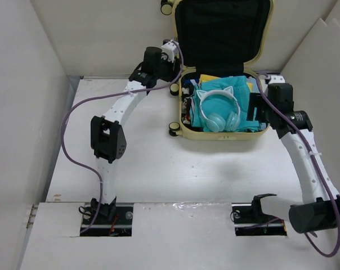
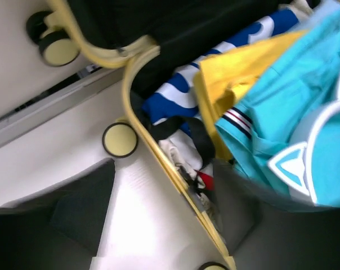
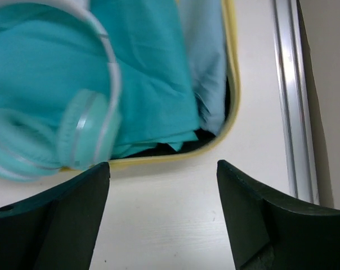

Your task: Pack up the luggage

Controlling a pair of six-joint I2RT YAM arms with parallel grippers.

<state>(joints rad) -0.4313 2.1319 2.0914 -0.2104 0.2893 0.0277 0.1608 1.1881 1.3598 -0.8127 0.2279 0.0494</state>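
Apparently near done: luggage (image 1: 215, 135) holds clothes (image 1: 243, 101), headphones (image 1: 216, 121); lid (image 1: 220, 28) up, closing remains. Left claw (image 2: 159, 236), right claw (image 3: 161, 214) — spread wide, empty.

The luggage (image 1: 215, 136) lid runs off the top of the overhead view. Teal cloth (image 1: 243, 104) and headphones (image 1: 216, 121) bury most of the load. Only edges of a yellow cloth (image 2: 232, 73) and a striped cloth (image 2: 170, 98) peek out. Against the case's left wall sits a jumble of small bits (image 2: 195, 174), red and white, too smeared to name. A wheel (image 2: 212, 265) is clipped by the bottom edge of the left wrist view. The left gripper (image 2: 161, 169) shows there only as dark, blurred fingers (image 2: 68, 219), cut off below. From the right wrist the headphones are soft and cropped at the left and top.
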